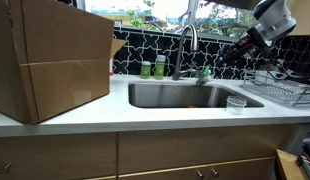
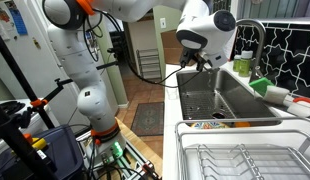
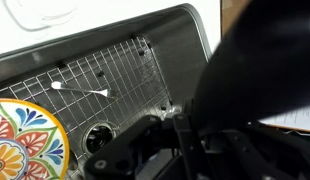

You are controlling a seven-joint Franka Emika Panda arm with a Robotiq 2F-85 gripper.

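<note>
My gripper [image 2: 199,62] hangs high over the sink [image 1: 130,95], most likely holding something. Its fingers are a dark blur in the wrist view, so I cannot tell what they may hold. I judge that this height is what gives me a look down into the sink. A fork [image 3: 80,91] lies flat on the wire grid [image 3: 130,70], and a painted plate [image 3: 20,140] lies face up beside the drain [image 3: 98,138]; the grid likely keeps both off the steel. A plastic cup [image 1: 236,104] stands by the sink's corner, near the front edge of the counter [image 1: 145,118]. The dish rack [image 1: 285,92] fills one end of the counter and a cardboard box [image 1: 50,55] the other.
</note>
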